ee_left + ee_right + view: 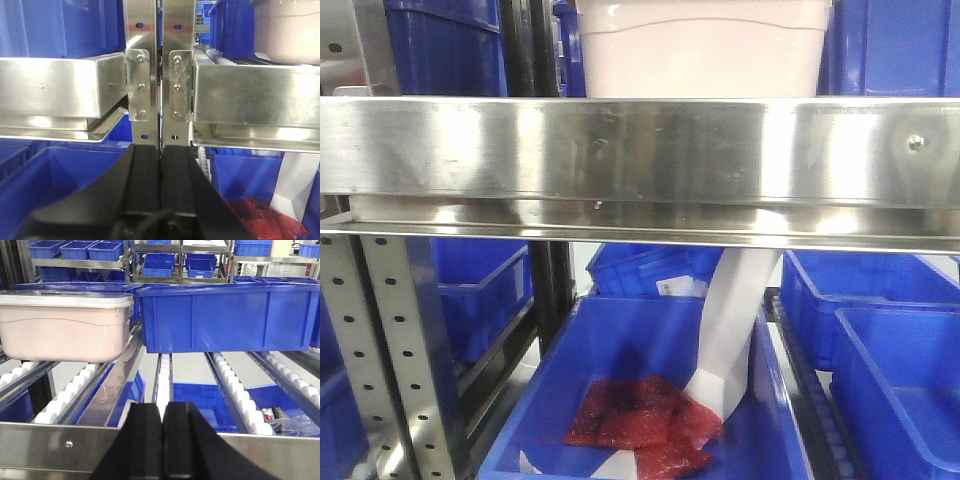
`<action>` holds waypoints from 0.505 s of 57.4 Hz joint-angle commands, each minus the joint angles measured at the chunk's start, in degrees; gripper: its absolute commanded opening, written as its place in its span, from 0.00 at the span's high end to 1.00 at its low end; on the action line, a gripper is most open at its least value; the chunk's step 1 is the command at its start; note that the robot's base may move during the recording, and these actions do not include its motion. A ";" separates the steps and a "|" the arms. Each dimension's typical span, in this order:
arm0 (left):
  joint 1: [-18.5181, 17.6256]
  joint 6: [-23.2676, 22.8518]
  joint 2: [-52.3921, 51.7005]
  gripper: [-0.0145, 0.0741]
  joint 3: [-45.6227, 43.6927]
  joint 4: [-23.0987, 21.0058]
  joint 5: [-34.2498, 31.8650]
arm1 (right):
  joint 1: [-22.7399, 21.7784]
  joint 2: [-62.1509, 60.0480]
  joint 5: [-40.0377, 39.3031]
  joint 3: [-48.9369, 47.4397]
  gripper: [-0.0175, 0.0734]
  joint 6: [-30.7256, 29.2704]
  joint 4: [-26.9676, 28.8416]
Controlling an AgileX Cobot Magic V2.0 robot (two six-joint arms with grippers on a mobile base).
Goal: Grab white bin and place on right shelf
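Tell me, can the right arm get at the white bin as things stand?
Probably yes: the right end effector, shut, sits just above the front rail, with open rollers between it and the white bin, up and leftward.

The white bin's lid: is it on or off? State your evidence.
On. In the right wrist view, the flat lid sits level across the white bin, rim overhanging.

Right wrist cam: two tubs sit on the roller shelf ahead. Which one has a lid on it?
The white bin, on the left of that view. A flat pale lid covers its top, while the blue crate beside it is open-topped.
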 commanded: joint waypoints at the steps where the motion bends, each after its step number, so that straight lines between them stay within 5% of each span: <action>1: -0.06 0.09 -0.54 0.97 0.88 -0.49 -5.38 | -0.31 0.75 -4.90 -1.15 0.73 -0.51 -0.82; 8: -0.06 0.09 -0.54 0.97 0.88 -0.49 -5.38 | 3.14 0.75 -7.17 0.84 0.73 1.51 -5.96; 22: -0.06 0.09 -0.54 0.97 0.88 -0.49 -5.38 | 12.47 0.61 -22.04 12.54 0.73 16.84 -21.71; 29: -0.06 0.09 -0.54 0.97 0.88 -0.49 -5.38 | 16.57 -0.89 -29.28 19.44 0.73 18.09 -22.99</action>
